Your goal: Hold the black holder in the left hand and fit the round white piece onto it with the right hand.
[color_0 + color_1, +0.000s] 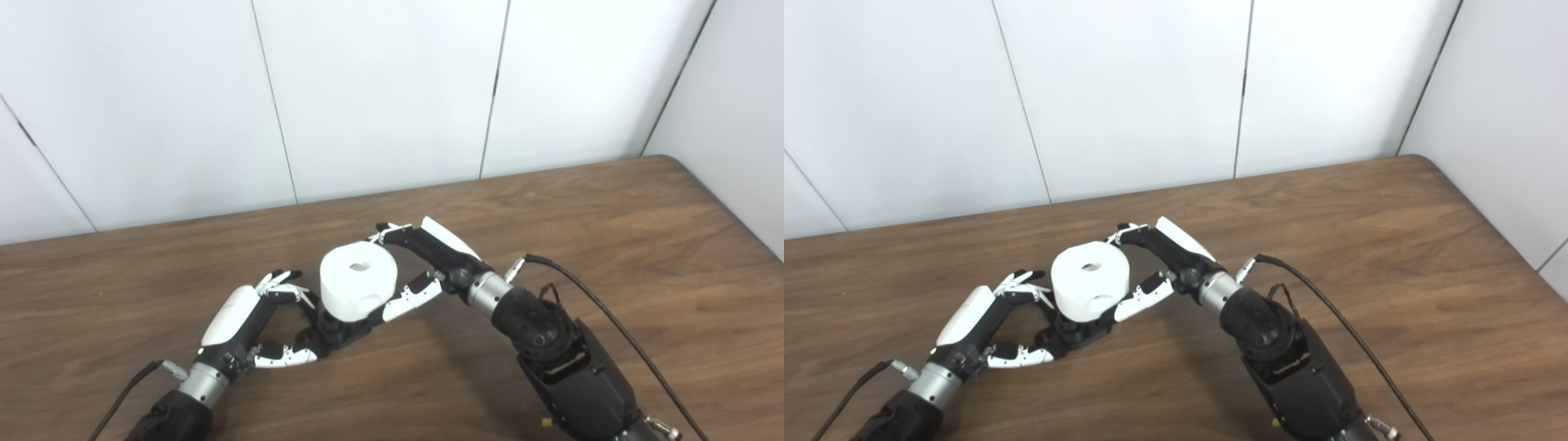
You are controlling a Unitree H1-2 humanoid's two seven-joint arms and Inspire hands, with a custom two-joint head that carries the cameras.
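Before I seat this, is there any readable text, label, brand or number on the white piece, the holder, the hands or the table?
None readable.
round white piece: plain, only holes.
black holder: no marking visible.
left hand, right hand, table: no lettering shows.

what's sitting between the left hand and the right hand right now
The round white piece sits between them, on top of the black holder. The right hand grips the piece; the left hand grips the holder. Both eye views show it.
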